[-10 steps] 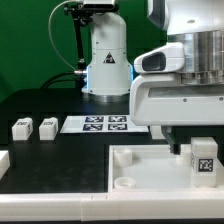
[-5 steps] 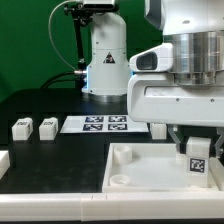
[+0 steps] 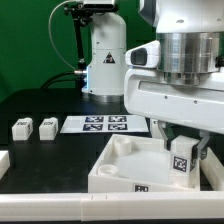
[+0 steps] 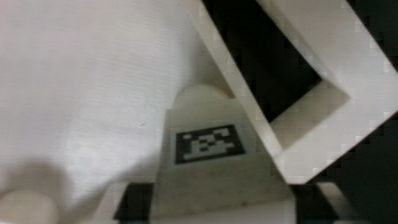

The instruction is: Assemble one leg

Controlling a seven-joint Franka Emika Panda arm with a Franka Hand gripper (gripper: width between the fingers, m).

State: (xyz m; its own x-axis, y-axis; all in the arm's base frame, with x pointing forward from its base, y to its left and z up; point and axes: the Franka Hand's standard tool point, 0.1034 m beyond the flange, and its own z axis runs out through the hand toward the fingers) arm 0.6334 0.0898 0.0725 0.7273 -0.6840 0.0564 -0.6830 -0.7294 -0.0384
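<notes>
A: In the exterior view, item one: the gripper, fingers closed on a leg, tag facing the camera. The leg stands in the panel's near corner, toward the exterior view's right.

B: Panel's condition?

A: White, recessed, lying askew on the black table. Two round sockets show near its far-left and near-left corners (the rest are hidden or too faint to call). Items three and four: two spare legs and, side by side, well apart from the gripper. Item five: marker board, beside them.

B: And the wrist view?

A: The leg sits between the fingers, tag upright, with the panel's wall just beside it. Whether its base is fully seated, I cannot tell.

B: Handling advice?

A: My judgement: keep the leg plumb in its corner socket and turn it gently before letting go, since the panel looks free to slide.
</notes>
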